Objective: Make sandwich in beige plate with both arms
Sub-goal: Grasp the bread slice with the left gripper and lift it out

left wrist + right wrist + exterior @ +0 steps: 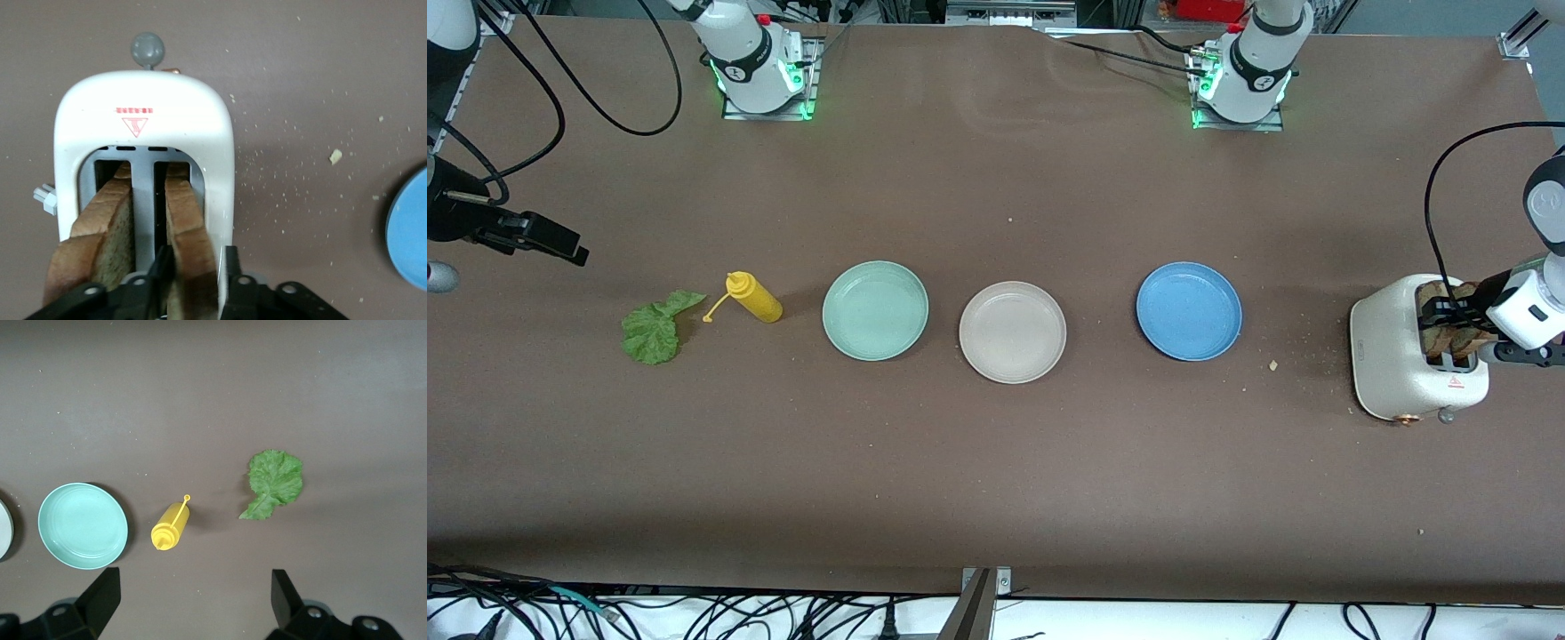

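left pincer [193, 283] is down at the toaster [143, 140], fingers either side of one bread slice [190, 247]. still closing, not gripped yet, and toast is light but crumbly, so grab the top crust. right pincer [193, 600] hangs open over the counter [996, 462] near the floppy lettuce [273, 482]. beige plate [1012, 332] sits empty mid-counter with room around.

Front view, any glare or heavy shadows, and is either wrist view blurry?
Front view: even light, soft shadows beside the beige plate, green glow at both arm bases. Left wrist view: the bread slice between the left gripper fingers looks slightly soft. Right wrist view: sharp, lettuce leaf veins visible.
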Controlling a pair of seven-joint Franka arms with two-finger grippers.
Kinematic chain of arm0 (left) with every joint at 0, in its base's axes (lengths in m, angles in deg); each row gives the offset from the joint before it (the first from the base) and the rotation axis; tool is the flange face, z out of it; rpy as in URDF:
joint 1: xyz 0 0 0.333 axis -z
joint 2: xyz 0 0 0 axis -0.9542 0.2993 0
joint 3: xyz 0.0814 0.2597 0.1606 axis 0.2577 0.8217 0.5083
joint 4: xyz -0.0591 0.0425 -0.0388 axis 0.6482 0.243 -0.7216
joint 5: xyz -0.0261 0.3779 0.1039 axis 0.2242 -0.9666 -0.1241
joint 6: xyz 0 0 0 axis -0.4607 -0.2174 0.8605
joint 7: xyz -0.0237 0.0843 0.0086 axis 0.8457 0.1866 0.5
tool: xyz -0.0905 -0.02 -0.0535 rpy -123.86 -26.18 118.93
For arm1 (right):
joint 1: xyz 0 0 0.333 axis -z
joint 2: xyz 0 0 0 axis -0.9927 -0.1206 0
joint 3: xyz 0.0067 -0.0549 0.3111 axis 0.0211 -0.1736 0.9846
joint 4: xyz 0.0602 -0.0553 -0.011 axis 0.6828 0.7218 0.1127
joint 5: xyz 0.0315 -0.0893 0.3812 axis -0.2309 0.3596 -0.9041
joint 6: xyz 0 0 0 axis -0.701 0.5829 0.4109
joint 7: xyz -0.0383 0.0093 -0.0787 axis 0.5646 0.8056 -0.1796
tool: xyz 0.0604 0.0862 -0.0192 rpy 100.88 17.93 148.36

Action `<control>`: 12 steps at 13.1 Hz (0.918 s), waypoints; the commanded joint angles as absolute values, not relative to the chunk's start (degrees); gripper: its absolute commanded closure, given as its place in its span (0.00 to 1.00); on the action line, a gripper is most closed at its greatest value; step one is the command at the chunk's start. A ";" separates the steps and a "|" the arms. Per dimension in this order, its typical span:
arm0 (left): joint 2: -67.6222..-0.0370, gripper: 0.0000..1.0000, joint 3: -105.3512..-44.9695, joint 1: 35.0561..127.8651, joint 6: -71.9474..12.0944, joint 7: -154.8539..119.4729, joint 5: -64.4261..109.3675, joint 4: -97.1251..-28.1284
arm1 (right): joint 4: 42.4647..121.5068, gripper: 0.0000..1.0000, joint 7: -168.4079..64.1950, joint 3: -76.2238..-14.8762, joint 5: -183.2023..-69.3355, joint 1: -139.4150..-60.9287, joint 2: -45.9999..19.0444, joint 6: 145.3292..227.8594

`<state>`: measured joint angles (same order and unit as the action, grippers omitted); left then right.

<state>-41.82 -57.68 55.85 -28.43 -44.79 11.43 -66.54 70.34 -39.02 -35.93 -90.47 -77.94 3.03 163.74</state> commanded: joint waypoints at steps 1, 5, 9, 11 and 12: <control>-42.66 1.00 -58.24 55.62 -21.60 -50.24 6.47 -63.04 | 72.26 0.00 -39.78 -35.62 -89.60 -77.71 4.71 164.75; -42.22 1.00 -58.42 56.06 -12.10 -50.25 6.36 -54.52 | 72.26 0.00 -39.78 -35.62 -89.60 -77.71 4.71 164.67; -42.05 1.00 -58.68 57.37 -6.29 -50.33 6.97 -46.95 | 72.26 0.00 -39.78 -35.62 -89.60 -77.71 4.71 164.75; -42.05 1.00 -58.68 59.83 -5.58 -49.37 8.98 -45.71 | 72.26 0.00 -39.78 -35.53 -89.60 -77.71 4.71 164.75; -41.96 1.00 -58.59 60.10 -5.58 -49.28 12.65 -45.62 | 72.35 0.00 -39.78 -35.62 -89.60 -77.71 4.71 164.75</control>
<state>-42.33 -58.80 58.67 -7.01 -49.23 9.14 -47.12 70.40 -39.02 -35.91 -90.46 -77.94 3.05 163.93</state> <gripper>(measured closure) 0.903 0.000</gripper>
